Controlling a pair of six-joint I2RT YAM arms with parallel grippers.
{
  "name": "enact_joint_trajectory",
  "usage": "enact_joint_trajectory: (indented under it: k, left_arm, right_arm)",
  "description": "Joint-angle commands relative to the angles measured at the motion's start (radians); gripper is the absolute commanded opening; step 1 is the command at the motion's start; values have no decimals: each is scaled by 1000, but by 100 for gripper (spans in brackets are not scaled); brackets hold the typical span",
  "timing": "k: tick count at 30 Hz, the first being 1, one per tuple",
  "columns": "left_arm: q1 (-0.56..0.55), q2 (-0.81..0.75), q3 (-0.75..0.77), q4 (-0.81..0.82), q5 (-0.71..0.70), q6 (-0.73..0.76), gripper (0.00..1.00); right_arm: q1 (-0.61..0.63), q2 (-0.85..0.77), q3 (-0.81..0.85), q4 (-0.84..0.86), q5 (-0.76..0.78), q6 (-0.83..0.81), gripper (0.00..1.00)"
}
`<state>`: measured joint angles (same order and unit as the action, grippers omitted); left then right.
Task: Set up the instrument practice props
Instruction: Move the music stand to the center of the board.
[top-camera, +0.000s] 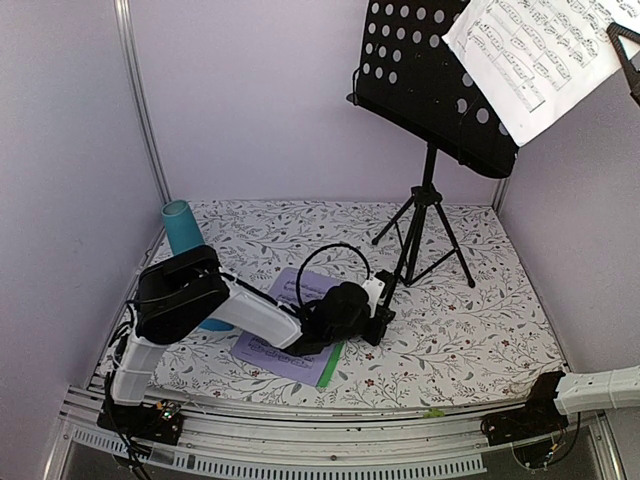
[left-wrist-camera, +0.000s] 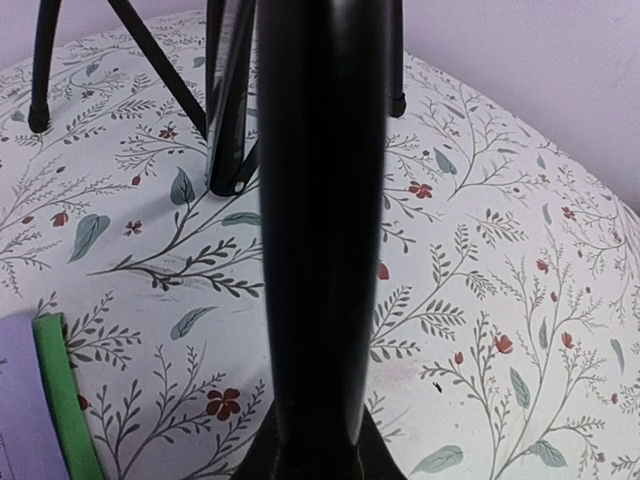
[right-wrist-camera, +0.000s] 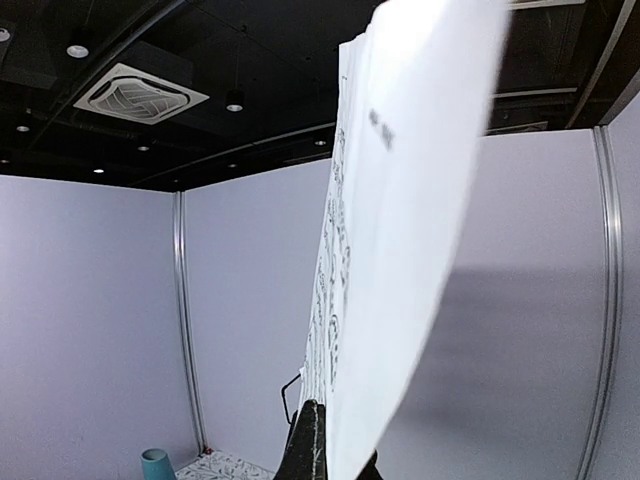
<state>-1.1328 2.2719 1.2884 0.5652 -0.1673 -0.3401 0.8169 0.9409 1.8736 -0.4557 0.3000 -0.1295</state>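
The left claw (top-camera: 380, 322) grips the music stand (top-camera: 430, 190) low down, near the table (top-camera: 500, 300). The right claw (right-wrist-camera: 330, 460) is shut on the music page (top-camera: 530, 50).

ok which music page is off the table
The white printed sheet, held up in front of the black perforated music-stand desk; the lilac, green-edged page lies flat on the table.

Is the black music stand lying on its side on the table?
No, in the top view the music stand is upright, its tripod legs spread on the flowered table.
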Motion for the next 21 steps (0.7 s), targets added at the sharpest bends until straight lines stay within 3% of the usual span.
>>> enact_joint_trajectory:
  k: [1, 11, 13, 16, 21]
  left_arm:
    - [-41, -28, -55, -60, -7, -29, 0]
    - [-58, -49, -73, -72, -31, -28, 0]
    - [-60, -59, -71, -76, -44, -15, 7]
    - [-61, -95, -57, -99, -60, 9, 28]
    - [-59, -185, 6, -178, -82, 66, 43]
  right_arm:
    - [-2, -8, 27, 5, -22, -15, 0]
    - [-2, -12, 43, 5, -46, -29, 0]
    - [-1, -13, 48, 1, -55, -28, 0]
    - [-2, -11, 48, -8, -60, -26, 0]
    - [-2, -11, 47, -13, -63, -25, 0]
